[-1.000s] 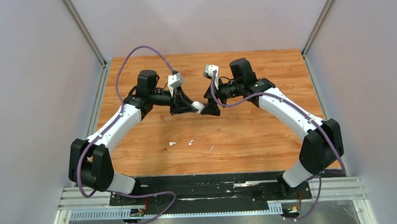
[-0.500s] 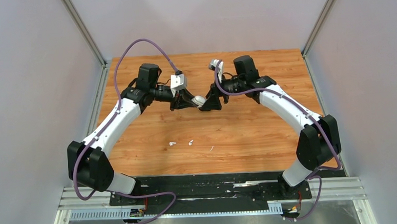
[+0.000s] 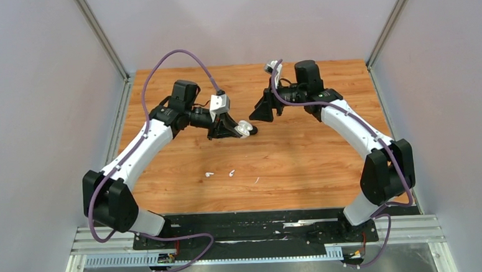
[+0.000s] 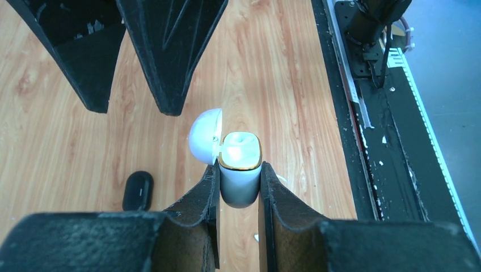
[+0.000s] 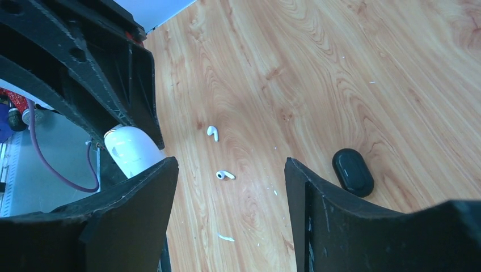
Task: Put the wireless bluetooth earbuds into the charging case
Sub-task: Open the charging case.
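Observation:
My left gripper (image 3: 237, 131) is shut on the white charging case (image 3: 244, 128) and holds it above the table's middle. In the left wrist view the gripper (image 4: 239, 170) clamps the case body (image 4: 240, 184) upright, with its gold-rimmed opening up and its lid (image 4: 204, 136) hinged open to the left. My right gripper (image 3: 261, 112) is open and empty, apart from the case to its left; its jaws stand wide in the right wrist view (image 5: 230, 164). The two white earbuds (image 3: 209, 174) (image 3: 232, 172) lie on the wood nearer the front, and also show in the right wrist view (image 5: 212, 132) (image 5: 224, 174).
A small black oval object (image 4: 138, 191) lies on the wood under the case, also in the right wrist view (image 5: 353, 171). A thin white fleck (image 3: 257, 180) lies right of the earbuds. Grey walls enclose the wooden table (image 3: 327, 162); a black rail (image 3: 261, 219) runs along its front edge.
My right gripper has pulled back a little to the right, jaws open. The case stays in my left gripper, which has hardly shifted.

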